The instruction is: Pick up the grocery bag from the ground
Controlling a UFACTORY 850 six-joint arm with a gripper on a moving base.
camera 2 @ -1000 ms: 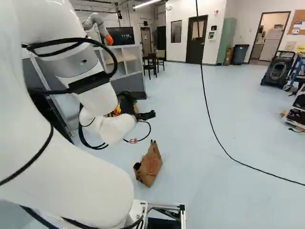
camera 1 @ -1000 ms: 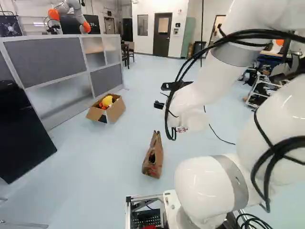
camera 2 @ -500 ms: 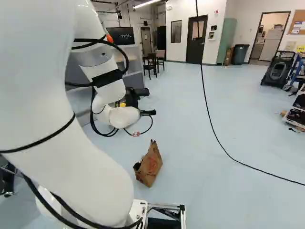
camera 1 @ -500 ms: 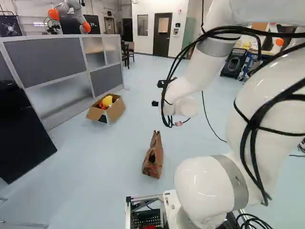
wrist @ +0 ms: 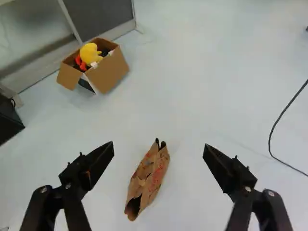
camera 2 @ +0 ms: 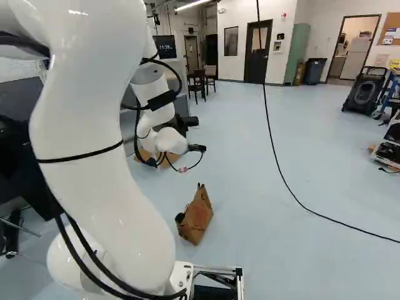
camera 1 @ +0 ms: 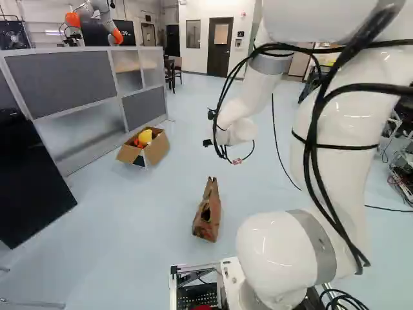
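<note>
With the gripper (wrist: 159, 146) wide open and nothing held, descend slowly to the grocery bag (wrist: 150, 178), well apart below on the floor (wrist: 211, 91). Centre carefully over its upper edge, align across the broad faces, and close only there, without tipping it.

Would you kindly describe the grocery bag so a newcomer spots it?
From the gray partition, pass the cardboard box with the yellow toy. Nearer the arm's lowest joint is a crumpled brown paper bag, narrower than the box and marked in red.
</note>
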